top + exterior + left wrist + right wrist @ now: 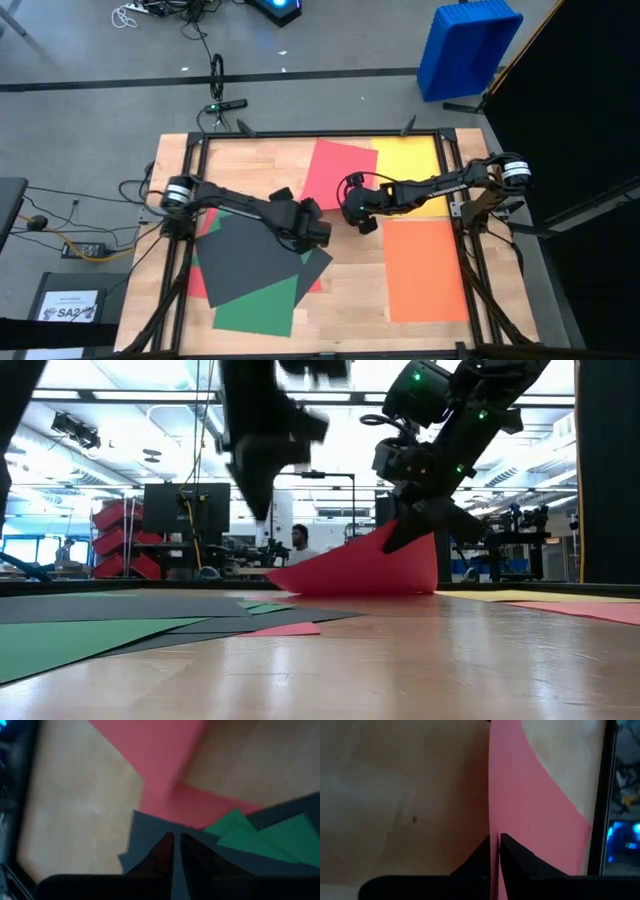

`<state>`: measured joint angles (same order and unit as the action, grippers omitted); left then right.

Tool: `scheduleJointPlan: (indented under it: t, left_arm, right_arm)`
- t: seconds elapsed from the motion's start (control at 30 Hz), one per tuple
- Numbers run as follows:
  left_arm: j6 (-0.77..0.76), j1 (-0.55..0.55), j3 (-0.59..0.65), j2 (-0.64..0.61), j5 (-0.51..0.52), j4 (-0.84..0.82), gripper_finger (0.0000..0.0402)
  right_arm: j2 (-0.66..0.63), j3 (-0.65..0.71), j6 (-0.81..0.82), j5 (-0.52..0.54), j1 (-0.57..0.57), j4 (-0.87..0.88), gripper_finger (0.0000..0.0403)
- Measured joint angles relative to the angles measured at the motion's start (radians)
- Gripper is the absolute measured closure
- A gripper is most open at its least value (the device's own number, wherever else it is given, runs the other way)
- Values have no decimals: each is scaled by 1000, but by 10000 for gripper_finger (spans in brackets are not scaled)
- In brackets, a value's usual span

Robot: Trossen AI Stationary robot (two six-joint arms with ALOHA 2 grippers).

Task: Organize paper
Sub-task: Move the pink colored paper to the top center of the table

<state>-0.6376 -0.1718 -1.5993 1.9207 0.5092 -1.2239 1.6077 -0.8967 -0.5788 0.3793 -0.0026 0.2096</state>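
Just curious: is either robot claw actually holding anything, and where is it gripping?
The right gripper pinches the red sheet by its edge; the left gripper is empty.

Sheets (245,262) overlapping on table (350,300) left

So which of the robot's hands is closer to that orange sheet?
The right hand. It is just beside the orange sheet, off its upper left corner, pinching the red sheet. The left hand is farther off, over the dark grey sheet.

Left hand (318,236) raised at table centre, fingers pinched together, right hand (352,213) raised beside it, clamped.
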Motion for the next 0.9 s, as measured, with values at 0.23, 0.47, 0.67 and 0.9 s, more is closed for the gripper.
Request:
scheduleJointPlan:
  t: [0.23, 0.47, 0.67, 0.9]
  left_arm:
    - [120, -27, -2, -71, 18, 150, 383]
    - [238, -32, -1, -44, 0, 292, 351]
    - [240, -21, -1, -44, 2, 302, 317]
    - [243, -10, -1, -44, 8, 307, 298]
  right_arm:
    - [0, 0, -51, -70, 49, 12, 403]
    - [8, 0, -141, -69, 41, 131, 403]
    - [31, 2, -239, -51, -2, 146, 403]
    - [45, 1, -343, -61, 16, 130, 403]
